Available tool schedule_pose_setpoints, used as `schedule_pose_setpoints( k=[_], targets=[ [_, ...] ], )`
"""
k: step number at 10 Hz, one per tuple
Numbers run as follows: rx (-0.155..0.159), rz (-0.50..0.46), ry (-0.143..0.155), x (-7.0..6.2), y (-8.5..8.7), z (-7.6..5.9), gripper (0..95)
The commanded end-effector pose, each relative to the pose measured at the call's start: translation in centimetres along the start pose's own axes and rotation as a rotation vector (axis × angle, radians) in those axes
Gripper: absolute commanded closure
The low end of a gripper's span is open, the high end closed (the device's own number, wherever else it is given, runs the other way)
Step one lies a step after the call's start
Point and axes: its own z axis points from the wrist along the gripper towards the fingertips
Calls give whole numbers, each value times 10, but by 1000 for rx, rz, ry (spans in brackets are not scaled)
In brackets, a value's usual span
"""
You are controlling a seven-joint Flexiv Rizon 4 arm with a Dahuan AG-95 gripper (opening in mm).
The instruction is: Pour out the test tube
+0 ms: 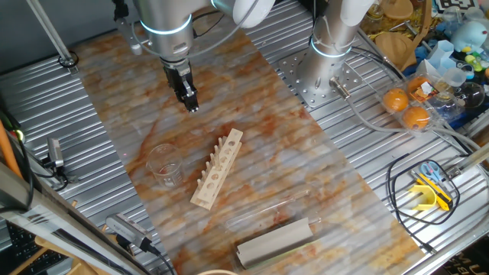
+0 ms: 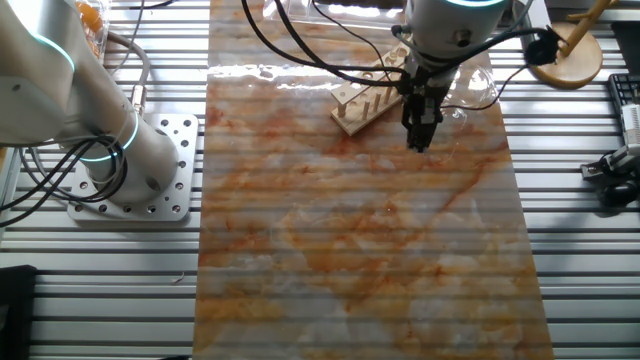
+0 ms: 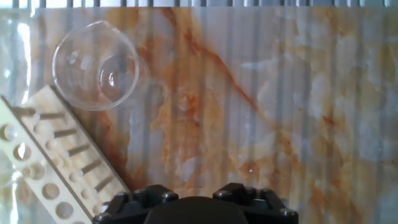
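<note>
I cannot make out the test tube for certain in either fixed view. My gripper (image 1: 192, 105) hangs over the marbled mat, up and left of the wooden rack (image 1: 218, 169), with its fingers together and nothing between them. In the other fixed view the gripper (image 2: 420, 140) stands just in front of the rack (image 2: 362, 103). The hand view looks down on the rack (image 3: 59, 168) at the lower left and on a squat clear beaker (image 3: 96, 65) at the upper left; the fingertips are out of sight there.
The beaker (image 1: 164, 164) stands left of the rack. A long clear tube (image 1: 267, 208) lies below the rack, and a grey block (image 1: 275, 241) lies near the front edge. A second arm's base (image 1: 325, 72) is bolted at the right, with oranges (image 1: 406, 108) and clutter beyond.
</note>
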Motion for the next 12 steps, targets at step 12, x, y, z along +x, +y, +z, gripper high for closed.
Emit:
schedule_pose_setpoints(
  k=[12],
  targets=[
    [-24, -557, -58, -15, 12, 6, 950]
  ],
)
